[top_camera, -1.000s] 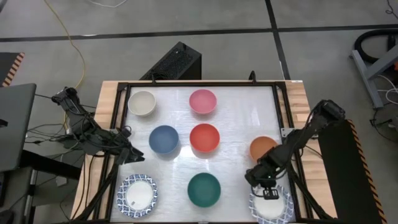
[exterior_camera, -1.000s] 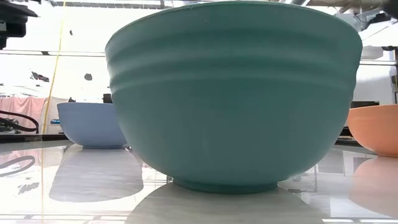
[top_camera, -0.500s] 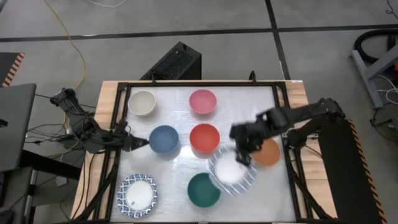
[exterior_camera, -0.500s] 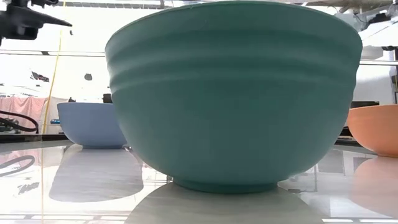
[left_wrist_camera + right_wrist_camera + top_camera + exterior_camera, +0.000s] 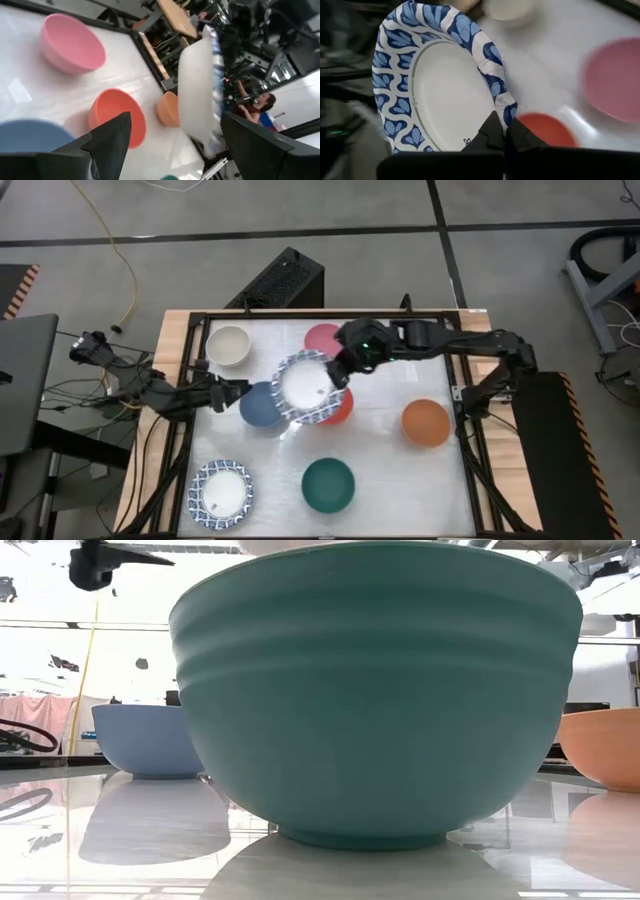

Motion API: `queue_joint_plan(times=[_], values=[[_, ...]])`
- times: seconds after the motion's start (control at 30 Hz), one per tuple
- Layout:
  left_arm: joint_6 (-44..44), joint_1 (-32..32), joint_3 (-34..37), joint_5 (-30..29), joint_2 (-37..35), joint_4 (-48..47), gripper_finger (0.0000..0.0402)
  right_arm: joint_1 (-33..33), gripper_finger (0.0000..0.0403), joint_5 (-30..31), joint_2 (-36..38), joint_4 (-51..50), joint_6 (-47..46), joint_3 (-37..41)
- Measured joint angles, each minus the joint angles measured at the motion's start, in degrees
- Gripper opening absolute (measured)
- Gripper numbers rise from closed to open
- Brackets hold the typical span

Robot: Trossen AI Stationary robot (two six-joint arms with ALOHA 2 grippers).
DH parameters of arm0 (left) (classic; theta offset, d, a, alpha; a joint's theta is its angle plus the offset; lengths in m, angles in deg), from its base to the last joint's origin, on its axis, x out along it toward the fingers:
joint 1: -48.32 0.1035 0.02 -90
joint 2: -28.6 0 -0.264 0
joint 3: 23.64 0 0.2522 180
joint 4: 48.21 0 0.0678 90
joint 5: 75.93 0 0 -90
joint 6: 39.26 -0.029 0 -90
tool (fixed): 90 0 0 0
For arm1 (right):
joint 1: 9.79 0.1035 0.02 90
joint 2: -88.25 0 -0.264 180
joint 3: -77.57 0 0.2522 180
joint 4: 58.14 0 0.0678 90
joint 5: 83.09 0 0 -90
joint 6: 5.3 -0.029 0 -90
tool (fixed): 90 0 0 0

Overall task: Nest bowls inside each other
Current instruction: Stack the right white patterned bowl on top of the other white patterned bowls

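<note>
Nearest low cam: dark green bowl (image 5: 328, 485) at front-centre of table (image 5: 400, 355), upright. Front-left: blue-patterned white bowl (image 5: 223, 491), resting flat. Orange bowl (image 5: 425, 422) at right, apart from others.

Mid-table: blue bowl (image 5: 259, 406) & red bowl (image 5: 340, 409), both partly covered from above by a 2nd blue-rimmed white bowl (image 5: 305, 387), held in air, tilted. Right gripper (image 5: 340, 370) clamped on that bowl's rim; in right wrist view the fingers were pinched together over the patterned edge (image 5: 495, 131). Right arm reached across from table's right side.

Left gripper (image 5: 237, 391) just beside blue bowl, left of it, fingers (image 5: 112, 137) apart, nothing between them.

Far row: cream bowl (image 5: 229, 345) at back-left; pink bowl (image 5: 320, 336) back-centre, partly under right arm.
</note>
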Motion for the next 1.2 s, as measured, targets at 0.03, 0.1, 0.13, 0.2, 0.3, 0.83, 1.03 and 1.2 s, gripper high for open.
queue_joint_plan(times=[0.03,0.1,0.13,0.2,0.3,0.83,1.03,1.2], values=[[-0.9,0.7,0.0,0.7,0.7,0.5,0.0295,-0.6,0.0003,-2.1,-0.8,1.8,0.2,0.0],[-1.4,2.0,0.0,2.0,1.8,0.9,0.0295,-1.3,0.0003,-5.0,-2.6,3.1,0.2,0.0],[-1.4,2.6,0.0,2.6,2.3,0.9,0.0295,-1.5,0.0003,-5.5,-3.4,3.6,0.2,0.0],[-1.4,3.6,0.0,3.9,3.5,1.0,0.0295,-1.8,0.0003,-6.0,-5.1,4.5,0.2,0.0],[-2.9,4.8,0.0,6.9,5.4,3.3,0.0295,-2.1,0.0003,-6.2,-6.7,6.9,0.2,0.1],[-6.0,5.6,0.0,5.0,3.9,6.8,0.0295,-1.6,0.0002,0.2,-3.2,2.2,1.9,0.0],[-6.2,5.6,0.0,4.1,5.2,7.5,0.0295,-2.0,0.0002,0.8,-3.6,3.0,1.9,0.0],[-7.9,5.6,0.0,4.8,7.7,9.8,0.0295,-2.3,0.0002,0.8,-5.8,5.6,1.9,0.0]])
